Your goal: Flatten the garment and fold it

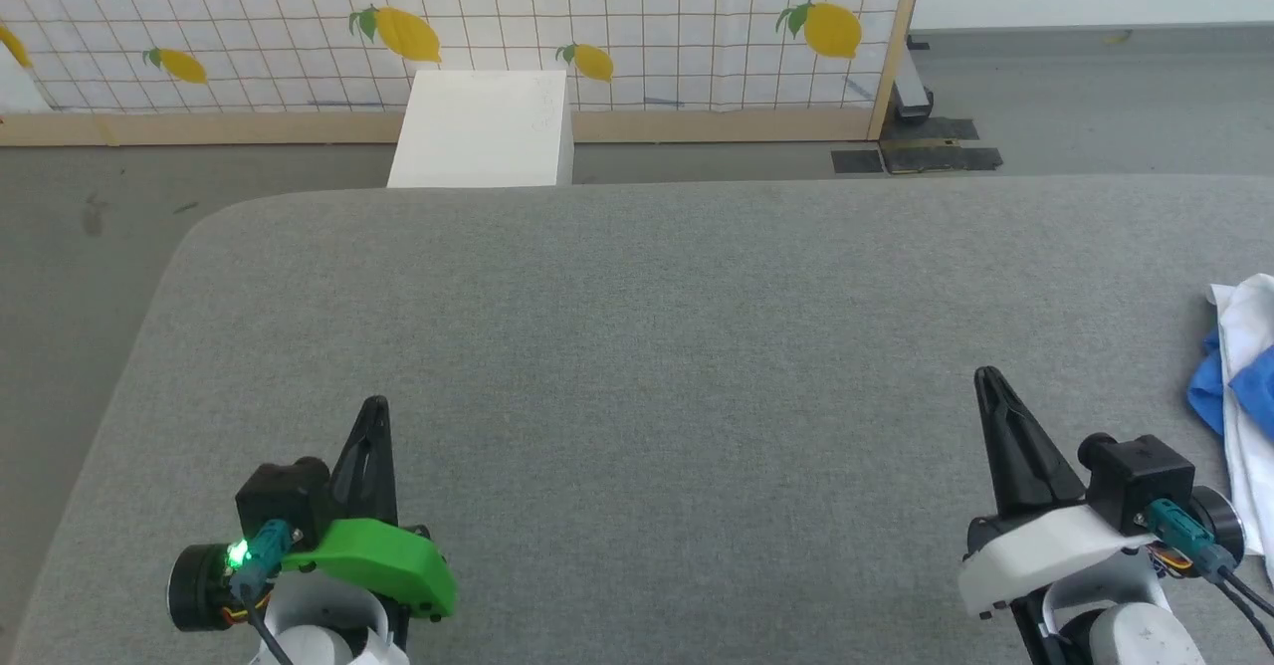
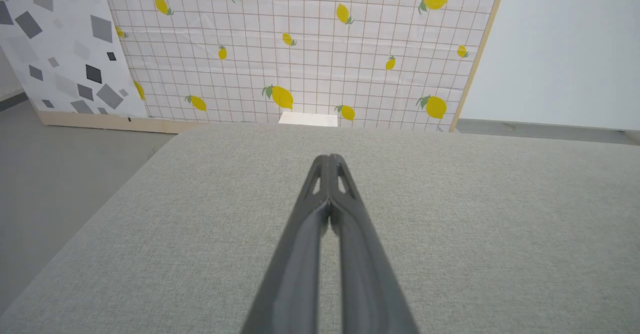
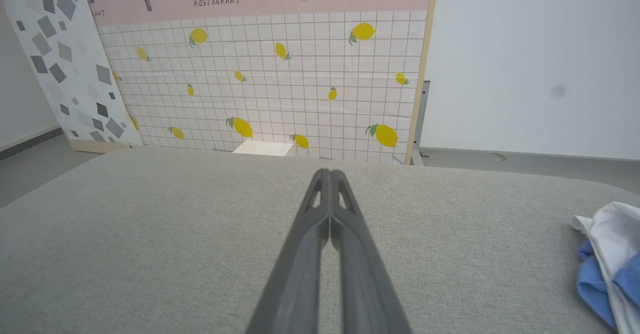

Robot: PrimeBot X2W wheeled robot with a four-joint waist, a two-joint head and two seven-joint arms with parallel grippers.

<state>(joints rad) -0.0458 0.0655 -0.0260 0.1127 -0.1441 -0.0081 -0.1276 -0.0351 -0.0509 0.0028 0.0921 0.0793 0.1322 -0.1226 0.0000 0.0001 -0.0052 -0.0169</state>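
We hold the left gripper [image 1: 373,408] and right gripper [image 1: 987,378] closed, empty, above the grey table [image 1: 647,346]; the garment [image 1: 1244,396] lies crumpled at its right edge.

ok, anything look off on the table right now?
The garment lies crumpled at the far right of the table, partly cut off in the head view, beyond the right gripper. Both it and the left gripper are shut and empty. Nothing else looks odd.
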